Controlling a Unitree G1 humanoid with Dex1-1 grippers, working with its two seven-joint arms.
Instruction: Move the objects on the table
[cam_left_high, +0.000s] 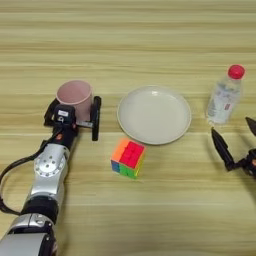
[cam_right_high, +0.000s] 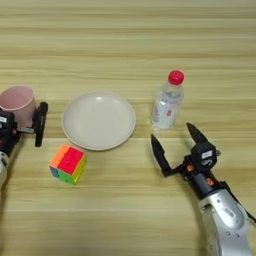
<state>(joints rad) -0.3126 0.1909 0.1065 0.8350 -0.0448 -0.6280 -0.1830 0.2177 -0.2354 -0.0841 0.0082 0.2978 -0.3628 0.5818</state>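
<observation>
- Reaching for two of the objects at once appears to be the step in hand: the left gripper (cam_left_high: 73, 116) is set around the pale pink cup (cam_left_high: 74, 96) at the left of the wooden table (cam_left_high: 150, 40), and the right gripper (cam_right_high: 175, 144) is drawing back from the clear water bottle with a red cap (cam_right_high: 167, 101).
- Nothing is lifted yet; cup and bottle both stand upright on the table.
- Left claw: spread wide, one finger (cam_left_high: 95, 118) standing at each side of the cup; whether the cup wall is touched cannot be told.
- Right claw: spread wide in a V, nothing held, not touching the bottle.
- The next move is judged to call for the right gripper to be advanced around the puzzle cube, then both claws closed.
- The multicoloured puzzle cube (cam_left_high: 128, 158) lies untouched, near of the cream plate (cam_left_high: 154, 114).
</observation>
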